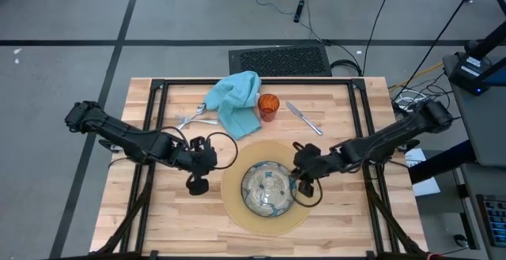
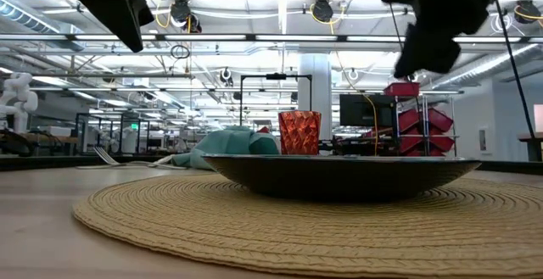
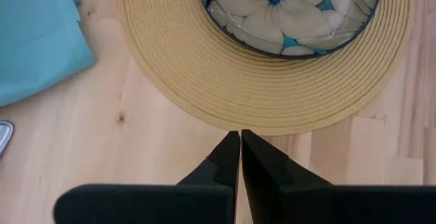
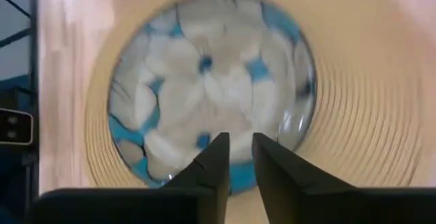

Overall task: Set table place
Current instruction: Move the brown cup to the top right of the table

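The mat [image 1: 237,205] lay low and centre in the overhead frame on the table [image 1: 348,220], and the flower-patterned bowl [image 1: 267,189] already sat on it, a touch toward the mat's upper edge. So the base of the table place looked set, and by my reading the small pieces were the step now in hand.

The right gripper [image 1: 303,182] hung at the bowl's right rim, and in its wrist view [image 4: 238,146] the fingers stood slightly apart, with nothing between them, right over the blue-and-white flowers. The frame was smeared, so I could only guess the arm was in motion above the bowl. The left gripper [image 1: 198,182] hovered over bare wood just left of the mat, and in its own view [image 3: 240,142] its fingers were pressed together, empty, tips near the mat's woven edge.

Everything else waited in the upper middle of the overhead frame: the teal napkin [image 1: 236,102] bunched up, the fork [image 1: 190,119] poking out at its left, the orange cup [image 1: 269,107] touching or just beside its right edge, and the knife [image 1: 303,118] lying apart further right. A spoon I could pick out beside the fork.

Next move, as I judged it: one arm had to reach up-frame, open over the napkin or cutlery, and carry a piece down beside the mat.
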Tool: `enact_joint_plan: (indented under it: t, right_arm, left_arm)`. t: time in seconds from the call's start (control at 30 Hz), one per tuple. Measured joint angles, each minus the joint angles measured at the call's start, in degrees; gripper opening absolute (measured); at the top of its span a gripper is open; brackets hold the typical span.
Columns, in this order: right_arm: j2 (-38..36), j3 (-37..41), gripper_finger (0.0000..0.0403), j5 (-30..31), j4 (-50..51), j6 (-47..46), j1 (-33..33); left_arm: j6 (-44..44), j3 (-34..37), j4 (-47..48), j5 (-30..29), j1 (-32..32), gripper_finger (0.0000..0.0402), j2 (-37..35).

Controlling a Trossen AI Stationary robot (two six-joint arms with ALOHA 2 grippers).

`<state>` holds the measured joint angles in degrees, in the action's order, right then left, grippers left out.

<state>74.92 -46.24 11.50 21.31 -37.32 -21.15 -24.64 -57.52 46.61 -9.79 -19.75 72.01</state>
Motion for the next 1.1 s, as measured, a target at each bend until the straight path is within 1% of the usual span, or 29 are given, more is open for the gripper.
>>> enact_joint_plan:
  t: [0.1,0.2,0.27,0.33,0.37,0.4,0.5,0.57,0.7,0.8,0.83,0.93,1.07,1.1]
  right_arm:
    - [-1.9,0.0,0.0077,4.4,-1.4,6.0,0.0]
    - [-3.3,-0.1,0.0092,10.5,-1.2,12.9,1.4]
    - [-3.7,-0.1,0.0102,12.4,-1.3,16.5,4.5]
    - [-3.8,-0.1,0.0114,11.3,-3.0,19.6,9.7]
    - [-3.8,-0.1,0.0120,9.4,-4.6,21.6,12.7]
    - [-3.8,-0.1,0.0126,6.0,-6.6,24.1,15.8]
    - [-3.7,-0.1,0.0142,-7.4,-13.8,31.0,25.5]
    - [-3.7,-0.1,0.0149,-15.9,-16.6,34.5,31.5]
    - [-3.2,-0.2,0.0153,-29.1,-16.7,38.3,41.3]
    - [-1.1,-0.5,0.0153,-37.7,-16.7,38.8,45.5]
    - [0.2,-1.5,0.0153,-39.5,-15.7,39.4,46.0]
    - [4.9,-7.2,0.0153,-40.2,-10.0,44.3,46.1]
    - [12.2,-20.0,0.0153,-39.6,2.5,52.9,45.7]
    - [14.1,-23.1,0.0153,-38.2,6.0,55.2,45.7]
  left_arm:
    - [0.7,0.0,0.2,-2.0,0.0,0.0000,0.0]
    - [1.6,0.0,0.4,-4.2,0.8,0.0000,0.0]
    - [2.7,0.0,0.4,-5.7,2.0,0.0000,0.0]
    - [2.7,0.0,0.6,-7.5,3.8,0.0000,0.0]
    - [2.7,0.0,0.6,-8.4,5.1,0.0000,0.0]
    - [3.1,0.0,0.6,-9.2,6.5,0.0000,0.2]
    - [6.5,0.2,0.7,-9.6,11.0,0.0000,1.2]
    - [8.8,1.2,0.6,-9.0,13.8,0.0000,1.7]
    - [11.5,6.0,-1.5,-6.8,18.9,0.0000,1.8]
    - [12.7,10.2,-6.0,-4.1,22.9,0.0000,1.9]
    - [13.3,11.3,-7.3,-2.9,24.2,0.0000,1.9]
    - [15.0,13.4,-11.8,0.4,28.1,0.0000,1.9]
    - [16.6,13.6,-14.3,2.1,31.7,0.0000,1.9]
    - [17.0,13.6,-14.5,2.2,32.2,0.0000,1.9]
